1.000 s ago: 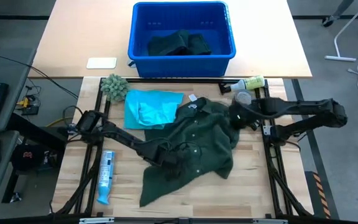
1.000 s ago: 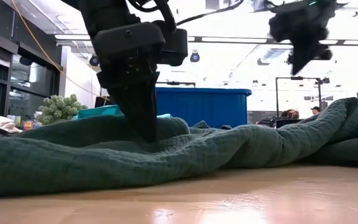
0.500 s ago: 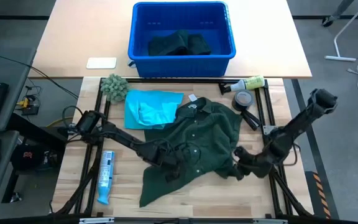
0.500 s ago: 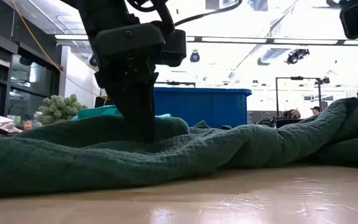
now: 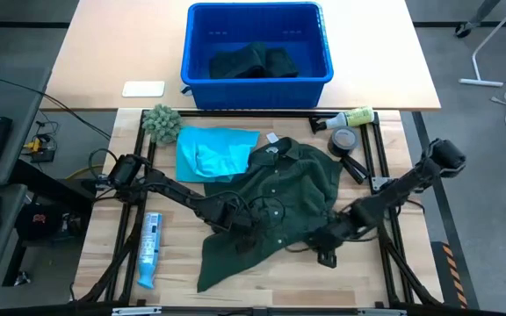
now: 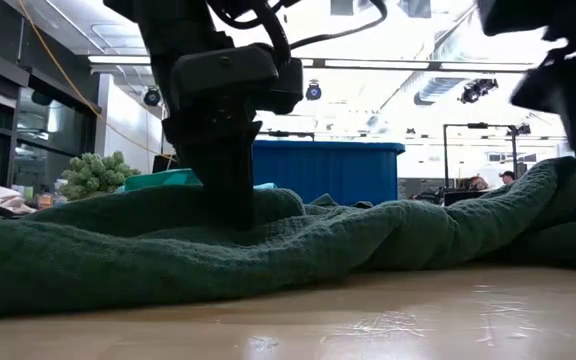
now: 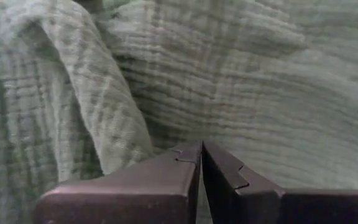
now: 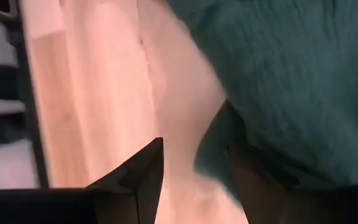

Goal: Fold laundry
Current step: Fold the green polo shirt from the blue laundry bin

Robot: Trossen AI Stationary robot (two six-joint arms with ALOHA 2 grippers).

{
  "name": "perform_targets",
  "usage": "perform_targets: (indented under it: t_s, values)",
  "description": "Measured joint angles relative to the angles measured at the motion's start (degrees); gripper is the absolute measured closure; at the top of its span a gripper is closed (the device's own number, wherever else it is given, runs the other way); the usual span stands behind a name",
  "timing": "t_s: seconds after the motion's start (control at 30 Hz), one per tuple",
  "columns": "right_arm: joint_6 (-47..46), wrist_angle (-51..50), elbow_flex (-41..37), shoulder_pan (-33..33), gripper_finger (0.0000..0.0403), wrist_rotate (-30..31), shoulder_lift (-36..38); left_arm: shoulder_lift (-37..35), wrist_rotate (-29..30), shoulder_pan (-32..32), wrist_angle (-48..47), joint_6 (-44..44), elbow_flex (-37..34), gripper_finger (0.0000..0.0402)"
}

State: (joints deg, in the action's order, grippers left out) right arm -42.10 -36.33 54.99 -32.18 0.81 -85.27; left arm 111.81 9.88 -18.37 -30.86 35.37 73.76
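Left wrist view alone shows left hand [image 7: 201,155] fingers pressed together on crumpled dark green cloth shirt [image 5: 275,197]. Right hand [image 8: 194,180] parted, empty, at shirt's edge over bare wooden bench [image 5: 358,281].

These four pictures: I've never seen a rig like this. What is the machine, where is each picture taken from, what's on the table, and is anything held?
It is a robot with two dark arms at a wooden table, each ending in a two-finger gripper. One picture looks straight down, one looks level across the table top, and two come from cameras on the wrists.

On the table lie a dark green shirt, a turquoise garment, a succulent-like plant, a tube, a bottle and a tape roll. Behind is a blue bin with more dark cloth.

The left gripper is shut and pressed onto the green shirt. The right gripper is open at the shirt's edge, nearly straddling it, holding nothing yet.
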Motion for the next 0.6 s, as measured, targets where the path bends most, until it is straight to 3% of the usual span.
perform_targets:
  t_s: [0.2,0.37,0.6]
  values:
    - [9.21,-1.19,6.12,0.81,0.024,-0.25,-9.36,-0.02,1.14,-0.17,0.01,2.91,0.0,0.0402]
    - [7.43,-6.85,7.91,0.64,0.024,-0.65,-15.25,-0.02,1.17,-0.22,-0.27,2.98,0.02,0.0402]
    - [6.08,-9.91,7.93,1.47,0.024,3.51,-16.61,-0.02,1.21,-0.37,-0.93,1.64,0.04,0.0402]
